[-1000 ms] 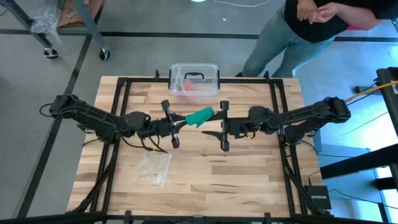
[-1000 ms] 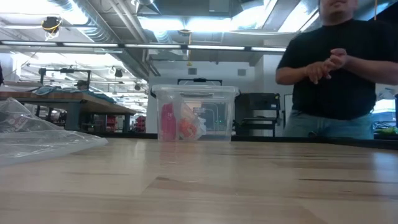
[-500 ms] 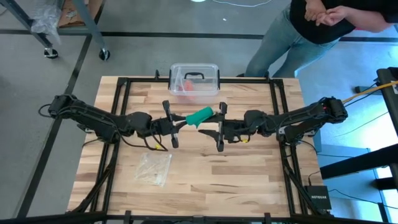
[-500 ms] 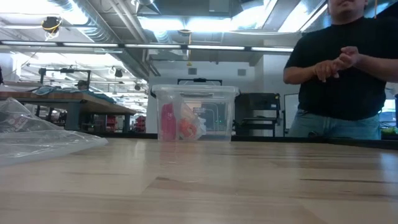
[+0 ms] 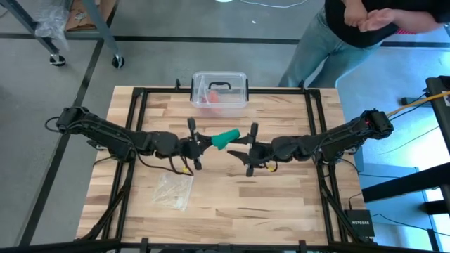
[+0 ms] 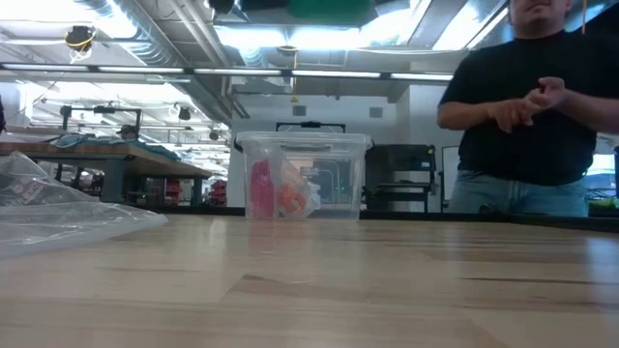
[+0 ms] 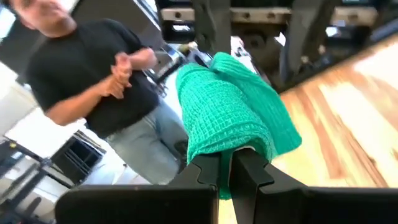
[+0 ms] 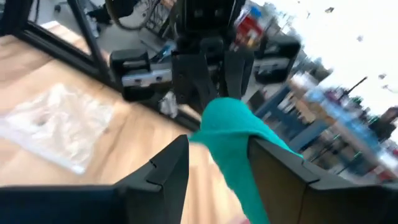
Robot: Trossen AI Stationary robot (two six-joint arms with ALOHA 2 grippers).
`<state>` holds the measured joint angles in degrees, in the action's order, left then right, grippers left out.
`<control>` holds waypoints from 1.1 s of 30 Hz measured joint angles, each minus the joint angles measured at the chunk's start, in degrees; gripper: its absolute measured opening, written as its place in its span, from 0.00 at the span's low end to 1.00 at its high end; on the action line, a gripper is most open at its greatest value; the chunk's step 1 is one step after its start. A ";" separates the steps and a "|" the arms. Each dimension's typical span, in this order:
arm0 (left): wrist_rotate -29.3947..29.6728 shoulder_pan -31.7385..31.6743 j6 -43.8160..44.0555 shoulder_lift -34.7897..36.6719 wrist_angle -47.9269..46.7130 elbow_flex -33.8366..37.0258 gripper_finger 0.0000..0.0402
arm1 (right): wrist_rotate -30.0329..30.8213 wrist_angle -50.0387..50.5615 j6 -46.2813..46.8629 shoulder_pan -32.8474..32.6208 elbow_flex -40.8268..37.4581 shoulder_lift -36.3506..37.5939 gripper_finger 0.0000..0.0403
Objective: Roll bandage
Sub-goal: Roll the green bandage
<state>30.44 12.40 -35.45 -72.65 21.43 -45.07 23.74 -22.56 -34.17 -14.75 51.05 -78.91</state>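
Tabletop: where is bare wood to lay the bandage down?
The near right part of the table, right of the plastic wrapper, is bare, as is the far left corner beside the clear box. The middle is crowded: left gripper, bandage, right gripper.

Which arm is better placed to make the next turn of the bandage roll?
Probably the right. The left gripper is shut on the bandage, anchoring it above the table; the right gripper has open jaws around the free end.
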 joint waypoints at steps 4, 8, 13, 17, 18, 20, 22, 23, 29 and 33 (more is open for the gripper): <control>0.18 -0.04 3.28 -1.52 -4.04 0.81 0.02 | -0.31 7.53 9.18 0.19 0.00 -0.11 0.42; 0.19 -0.17 4.82 -4.93 -3.08 2.17 0.02 | -0.28 10.34 13.98 0.14 0.00 -1.57 0.42; 0.17 0.02 5.50 -11.08 -1.86 2.43 0.02 | 0.21 12.40 16.30 0.49 -0.02 -4.34 0.42; 0.17 0.12 5.60 -14.61 -1.51 2.43 0.02 | 0.25 15.10 18.86 0.49 -0.15 -4.70 0.42; 0.17 0.13 5.55 -15.20 -1.62 2.43 0.02 | 0.27 15.16 19.05 0.49 -0.13 -4.54 0.42; 0.17 0.11 5.07 -15.66 -1.48 2.43 0.02 | 0.27 15.28 19.14 0.53 -0.13 -4.20 0.42; -0.07 0.62 4.22 -15.73 -0.88 2.43 0.02 | 0.40 15.46 19.22 1.09 -0.13 -4.17 0.42; -0.12 0.97 3.29 -15.73 -0.70 2.41 0.02 | 0.24 16.18 19.53 1.45 -0.12 -4.19 0.42; -0.42 3.49 -3.35 -15.73 1.18 2.37 0.02 | -4.34 20.45 24.56 4.07 -0.11 -4.35 0.42; -0.03 3.67 -5.53 -15.73 1.53 2.37 0.02 | -9.13 22.73 25.71 5.72 -0.11 -4.35 0.42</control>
<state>30.40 16.08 -40.98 -88.38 22.96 -42.70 14.61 0.16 -8.46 -9.03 50.94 -83.26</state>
